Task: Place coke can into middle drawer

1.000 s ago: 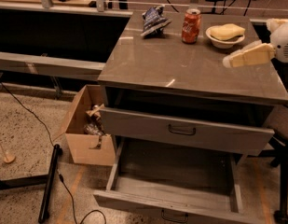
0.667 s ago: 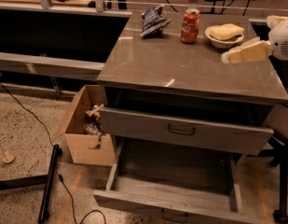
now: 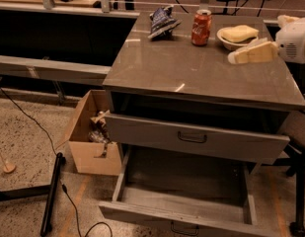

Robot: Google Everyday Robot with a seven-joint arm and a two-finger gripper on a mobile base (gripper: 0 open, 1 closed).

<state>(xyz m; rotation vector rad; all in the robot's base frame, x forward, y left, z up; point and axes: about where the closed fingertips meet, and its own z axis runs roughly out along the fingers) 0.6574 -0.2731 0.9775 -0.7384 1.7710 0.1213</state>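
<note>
The coke can [image 3: 201,27], red with white script and a silver top, stands upright at the back of the grey cabinet top [image 3: 191,73]. My gripper [image 3: 237,57], cream-coloured on a white arm, hovers over the right side of the top. It is to the right of the can, a little nearer the front, and apart from it, with nothing in it. The middle drawer [image 3: 184,194] is pulled far out low at the front and shows a bare grey floor.
A dark blue-and-white snack bag [image 3: 162,21] lies left of the can. A bowl [image 3: 238,37] holding a yellow thing sits between the can and my arm. A partly open drawer front [image 3: 191,138] overhangs the open drawer. A cardboard box [image 3: 90,139] and a black pole [image 3: 51,194] are on the floor at the left.
My gripper has moved a little to the left, closer to the coke can. The can and both drawers have not moved.
</note>
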